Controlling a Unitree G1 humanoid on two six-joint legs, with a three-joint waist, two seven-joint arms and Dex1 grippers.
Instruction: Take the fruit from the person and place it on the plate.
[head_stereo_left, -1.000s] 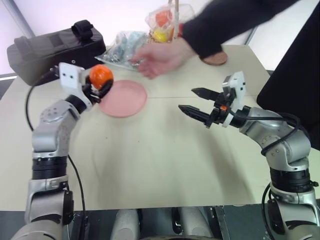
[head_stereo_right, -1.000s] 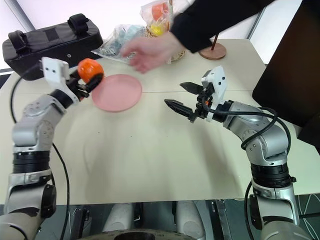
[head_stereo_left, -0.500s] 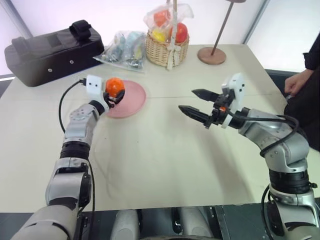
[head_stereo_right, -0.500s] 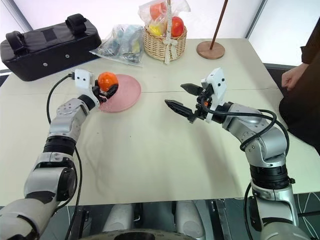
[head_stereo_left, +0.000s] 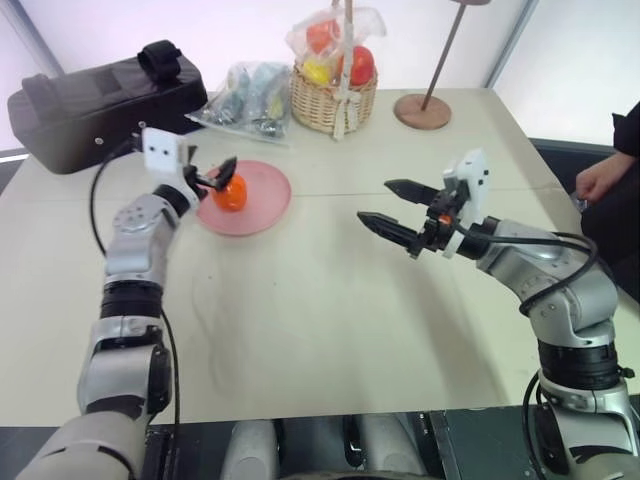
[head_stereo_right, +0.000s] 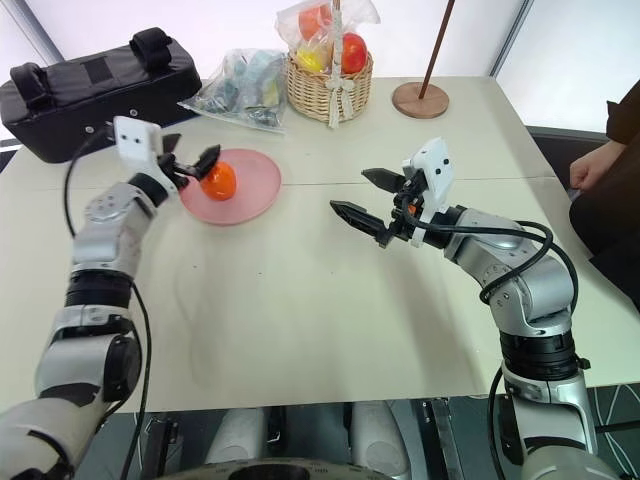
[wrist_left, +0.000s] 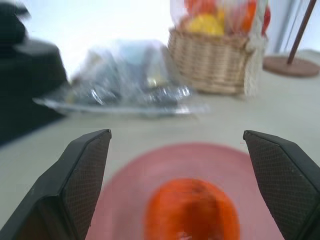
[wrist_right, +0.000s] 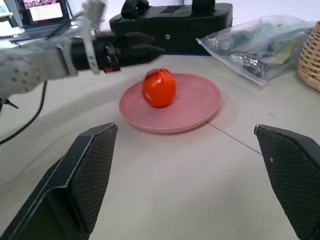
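The glossy orange fruit (head_stereo_left: 231, 193) rests on the left part of the pink plate (head_stereo_left: 268, 190), also seen as the fruit (wrist_right: 158, 88) on the plate (wrist_right: 196, 100). My left gripper (head_stereo_left: 215, 175) hovers just left of it, open, its fingertips either side of the fruit's near face and clear of it. In the left wrist view the fruit (wrist_left: 190, 210) lies ahead between the spread fingers (wrist_left: 82, 175). My right gripper (head_stereo_left: 374, 200) is open and holds nothing, over the table's middle right. The person's hand (head_stereo_left: 600, 180) is at the far right edge.
A black bag (head_stereo_left: 100, 95) lies at the back left, with a clear plastic bag (head_stereo_left: 245, 90) beside it. A wicker basket (head_stereo_left: 335, 95) of wrapped fruits and a round wooden base (head_stereo_left: 422, 110) with a pole stand behind the plate.
My left gripper carried the fruit over the plate, opened and let it go; the fruit now lies on the plate. The person's arm withdrew to the right. The right arm stayed still.
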